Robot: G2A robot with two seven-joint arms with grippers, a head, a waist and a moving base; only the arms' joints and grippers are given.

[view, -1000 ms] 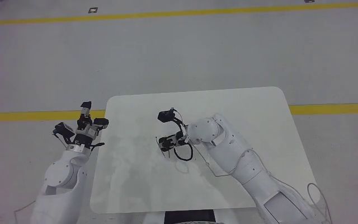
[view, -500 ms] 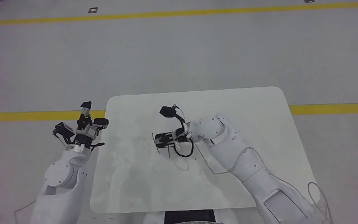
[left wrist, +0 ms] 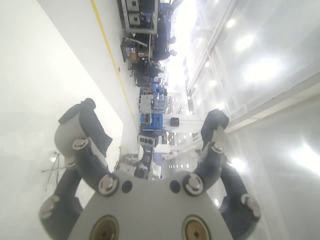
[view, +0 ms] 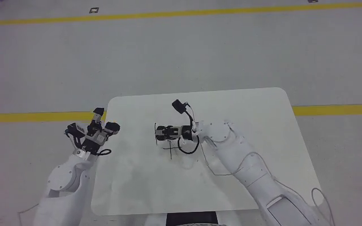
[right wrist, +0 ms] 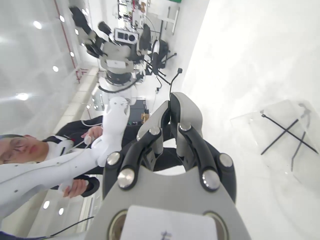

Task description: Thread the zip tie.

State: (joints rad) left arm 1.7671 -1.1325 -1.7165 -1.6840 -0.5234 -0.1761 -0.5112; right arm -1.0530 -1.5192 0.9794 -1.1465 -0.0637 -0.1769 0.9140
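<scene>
The right hand (right wrist: 171, 104) is clenched on a zip tie (right wrist: 173, 83), its end jutting leftward above the bench (view: 254, 113) middle, likely presenting it for threading to the released left hand (left wrist: 152, 112) at the bench's left edge.

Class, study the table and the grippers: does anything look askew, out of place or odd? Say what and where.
Nothing looks damaged or spilled. The loose zip ties on the table lie crossed over each other, not side by side. The right gripper pinches one zip tie, which sticks out past its fingertips.
</scene>
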